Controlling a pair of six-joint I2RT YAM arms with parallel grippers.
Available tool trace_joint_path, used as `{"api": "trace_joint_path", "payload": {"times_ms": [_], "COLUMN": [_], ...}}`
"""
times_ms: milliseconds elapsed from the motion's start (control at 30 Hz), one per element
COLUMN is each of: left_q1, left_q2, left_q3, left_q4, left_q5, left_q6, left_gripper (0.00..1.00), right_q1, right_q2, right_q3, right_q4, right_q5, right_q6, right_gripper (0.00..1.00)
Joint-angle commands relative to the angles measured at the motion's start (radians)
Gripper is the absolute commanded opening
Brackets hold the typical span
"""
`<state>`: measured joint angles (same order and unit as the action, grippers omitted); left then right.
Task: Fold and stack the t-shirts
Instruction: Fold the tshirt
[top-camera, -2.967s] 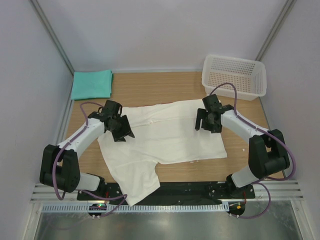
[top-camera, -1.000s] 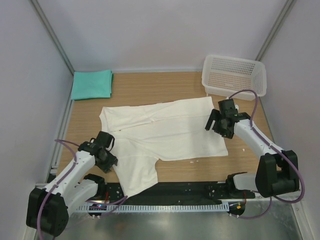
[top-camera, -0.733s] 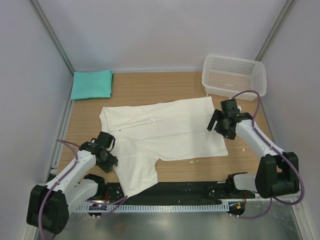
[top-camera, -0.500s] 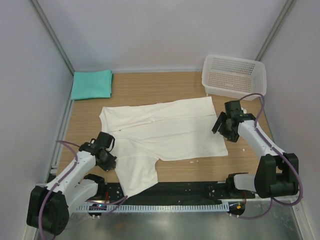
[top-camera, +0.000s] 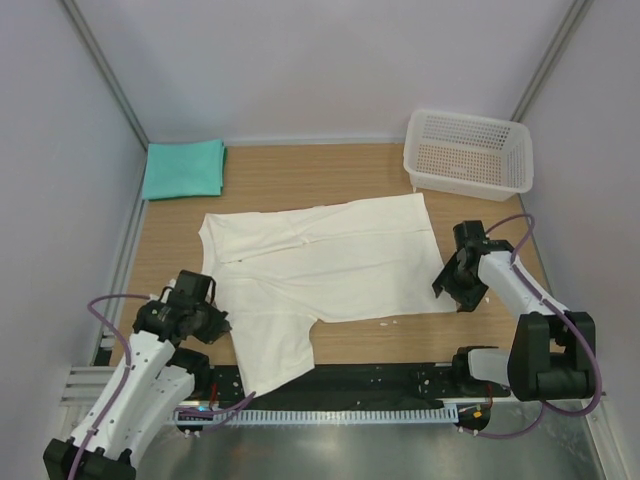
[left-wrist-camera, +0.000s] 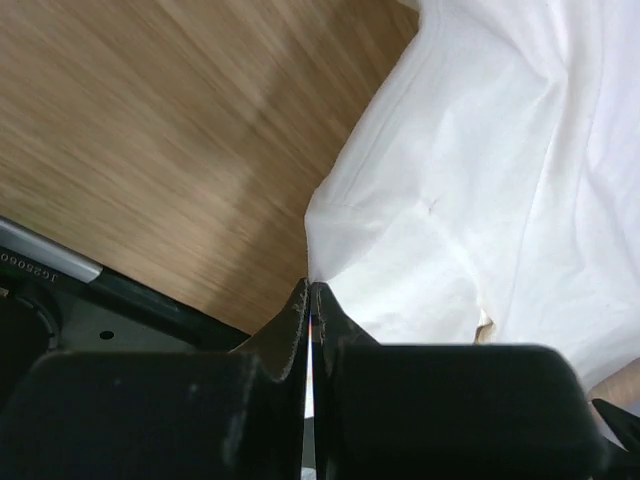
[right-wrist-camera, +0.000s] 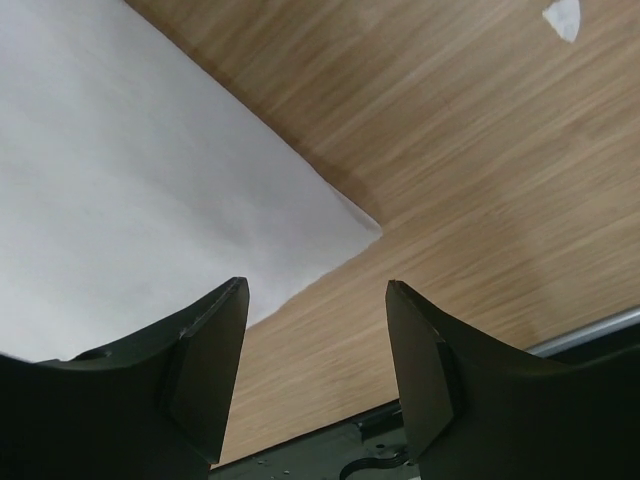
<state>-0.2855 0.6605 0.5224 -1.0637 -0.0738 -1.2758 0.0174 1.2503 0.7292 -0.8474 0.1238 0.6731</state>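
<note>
1. Left gripper (left-wrist-camera: 308, 292), lower left of the top view: clenched on the shoulder edge of the white t-shirt (top-camera: 330, 265). Risk: we judge the bite shallow, so the cloth may slip out on lifting.
2. Rail (left-wrist-camera: 40, 262), left edge of the left wrist view: a strip of small characters, too blurred and cropped for us to read.
3. Right gripper (right-wrist-camera: 315, 288), right of centre: released, jaws straddling the shirt's lower right corner, nothing held. Risk: closing here may catch only the tip, or scrape the table (top-camera: 300, 170) and miss.
4. White t-shirt: spread flat mid-table, one flap reaching the near edge. We see no print or lettering on this face. Risk: uneven pulls would skew the fold.
5. Teal t-shirt (top-camera: 183, 168), upper left: folded, well apart from the white one; no label seen.
6. Mesh basket (top-camera: 468, 182), upper right: no markings legible.
</note>
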Motion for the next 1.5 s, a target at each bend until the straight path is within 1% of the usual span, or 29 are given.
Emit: {"api": "trace_joint_path", "payload": {"times_ms": [0,67,100,167,367,400,433,500,767,867,933,967,1000,1033,1200,1300,1367,1400,1433,1467], "left_q1": [0.006,0.006,0.006,0.006,0.006,0.006,0.006,0.006,0.006,0.006,0.006,0.006,0.006,0.006,0.006,0.006,0.006,0.006,0.006,0.006], "left_q2": [-0.047,-0.056,-0.055,-0.058,-0.075,-0.073,-0.065,-0.056,-0.059,-0.058,-0.056,-0.055,-0.058,-0.062,-0.090,-0.099,-0.111,-0.116,-0.119,-0.128], "left_q3": [-0.007,-0.007,-0.002,0.007,-0.001,-0.005,-0.004,-0.001,0.031,0.040,0.051,0.056,0.060,0.062,0.067,0.064,0.065,0.068,0.070,0.071], "left_q4": [-0.090,-0.099,-0.113,-0.130,-0.131,-0.122,-0.116,-0.110,-0.134,-0.136,-0.143,-0.147,-0.156,-0.160,-0.171,-0.182,-0.193,-0.194,-0.199,-0.211], "left_q5": [0.028,0.048,0.057,0.068,0.069,0.069,0.098,0.111,0.095,0.091,0.088,0.088,0.088,0.086,0.081,0.081,0.081,0.080,0.053,0.051], "left_q6": [-0.053,-0.056,-0.053,-0.048,-0.062,-0.063,-0.063,-0.060,-0.050,-0.043,-0.040,-0.040,-0.040,-0.040,-0.049,-0.059,-0.063,-0.068,-0.068,-0.069], "left_gripper": [0.00,0.00,0.00,0.00,0.00,0.00,0.00,0.00,0.00,0.00,0.00,0.00,0.00,0.00,0.00,0.00,0.00,0.00,0.00,0.00], "right_q1": [-0.004,-0.005,-0.005,-0.004,-0.005,-0.031,-0.040,-0.048,-0.066,-0.079,-0.086,-0.086,-0.088,-0.088,-0.091,-0.102,-0.112,-0.112,-0.112,-0.114], "right_q2": [-0.031,-0.020,-0.019,-0.018,-0.003,-0.003,-0.002,0.006,0.037,0.052,0.058,0.061,0.058,0.057,0.046,0.040,0.037,0.037,0.037,0.038], "right_q3": [-0.024,-0.014,-0.005,0.001,0.004,-0.004,-0.008,-0.020,-0.017,-0.040,-0.063,-0.073,-0.088,-0.096,-0.140,-0.175,-0.178,-0.174,-0.166,-0.153], "right_q4": [-0.048,-0.061,-0.071,-0.082,-0.094,-0.081,-0.075,-0.053,0.017,0.054,0.076,0.079,0.082,0.079,0.076,0.097,0.094,0.093,0.087,0.076], "right_q5": [-0.012,0.007,0.011,0.025,0.050,0.050,0.056,0.050,0.024,0.010,0.004,-0.001,0.000,0.004,0.016,0.030,0.037,0.051,0.059,0.065], "right_q6": [0.046,0.033,0.031,0.034,0.048,0.052,0.052,0.052,0.052,0.063,0.066,0.072,0.077,0.083,0.100,0.118,0.125,0.118,0.108,0.102], "right_gripper": [0.63,0.61,0.54,0.50,0.48,0.46,0.45,0.43,0.44,0.43,0.41,0.40,0.35,0.33,0.34,0.33,0.29,0.20,0.15,0.07]}}
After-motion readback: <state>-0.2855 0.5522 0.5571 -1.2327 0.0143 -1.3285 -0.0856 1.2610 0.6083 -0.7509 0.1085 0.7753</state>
